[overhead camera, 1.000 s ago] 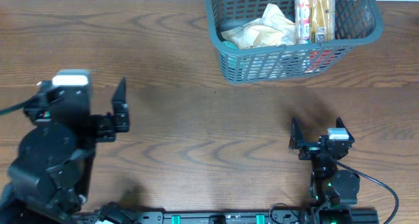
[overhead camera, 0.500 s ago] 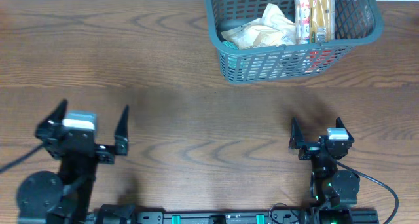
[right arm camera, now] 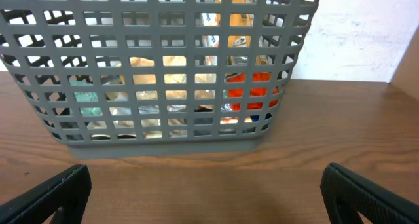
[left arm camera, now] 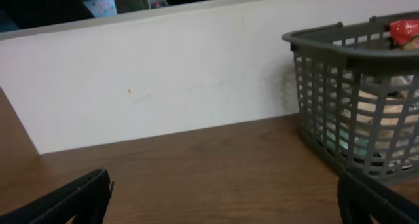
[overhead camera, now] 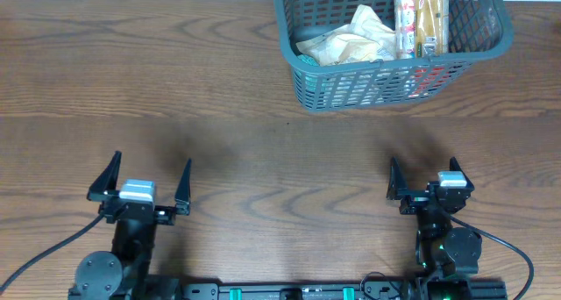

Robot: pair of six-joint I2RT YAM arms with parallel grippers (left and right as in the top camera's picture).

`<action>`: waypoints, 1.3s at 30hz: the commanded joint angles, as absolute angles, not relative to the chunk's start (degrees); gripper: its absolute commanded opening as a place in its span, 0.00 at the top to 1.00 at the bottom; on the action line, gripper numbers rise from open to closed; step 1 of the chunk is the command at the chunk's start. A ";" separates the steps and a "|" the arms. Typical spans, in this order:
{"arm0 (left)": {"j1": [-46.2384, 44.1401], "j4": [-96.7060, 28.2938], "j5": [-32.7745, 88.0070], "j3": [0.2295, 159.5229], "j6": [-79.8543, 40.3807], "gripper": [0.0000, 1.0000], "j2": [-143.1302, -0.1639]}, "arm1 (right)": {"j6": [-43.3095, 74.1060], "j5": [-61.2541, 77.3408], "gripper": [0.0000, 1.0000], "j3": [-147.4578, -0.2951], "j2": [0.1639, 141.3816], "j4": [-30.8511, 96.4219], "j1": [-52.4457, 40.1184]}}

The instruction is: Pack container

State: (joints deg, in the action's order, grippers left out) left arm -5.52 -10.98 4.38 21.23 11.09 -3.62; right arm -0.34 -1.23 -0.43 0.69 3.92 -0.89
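Container [overhead camera: 308,89] at far edge of table [overhead camera: 219,98], R of centre; packets [overhead camera: 351,41] inside. L gripper [overhead camera: 152,160], R gripper [overhead camera: 424,164] at near edge: both wide, empty.

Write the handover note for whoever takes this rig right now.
Left gripper: open, empty, high over the table at front left.
Right gripper: open, empty, front right, facing the container.
Container: far edge, right of centre, upright. It holds a crumpled pale packet with long packets beside it.
Done: packets are in and neither gripper holds anything.
Left: seemingly nothing to pack. Check before closing out.
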 commanded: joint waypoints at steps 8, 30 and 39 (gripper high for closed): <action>1.80 -8.69 4.99 18.15 7.64 0.01 -2.07 | -0.93 -1.08 0.01 -0.32 0.30 4.23 -0.62; 2.83 -6.02 9.89 11.33 5.65 0.01 -0.12 | -0.93 -1.08 0.01 -0.32 0.30 4.23 -0.62; 2.83 0.38 9.91 6.57 4.51 0.01 -0.12 | -0.93 -1.06 0.01 -0.32 0.30 4.23 -0.62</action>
